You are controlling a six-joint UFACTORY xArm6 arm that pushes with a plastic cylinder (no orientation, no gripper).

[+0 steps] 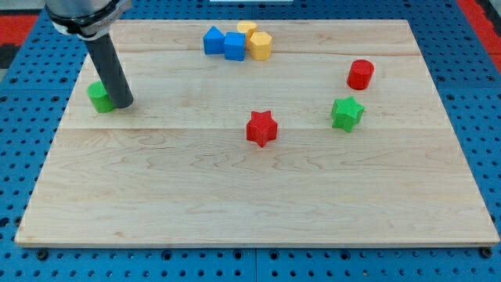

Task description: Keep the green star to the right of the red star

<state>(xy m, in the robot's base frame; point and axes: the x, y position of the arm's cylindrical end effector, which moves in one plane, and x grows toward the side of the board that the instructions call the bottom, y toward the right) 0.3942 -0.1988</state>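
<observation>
Camera view: you're looking at green star (347, 113) sitting right of red star (262, 128), well apart, so the condition's holding. No jaws on this rig, just a rod; my tip (122, 102) is resting at view's left, touching a green block (99, 97), far from both stars. Stars are prob light, rigid, sliding easily; push on a flat side between points, else they're spinning. Rod's hiding part of that green block, shape clearly a cylinder.
</observation>
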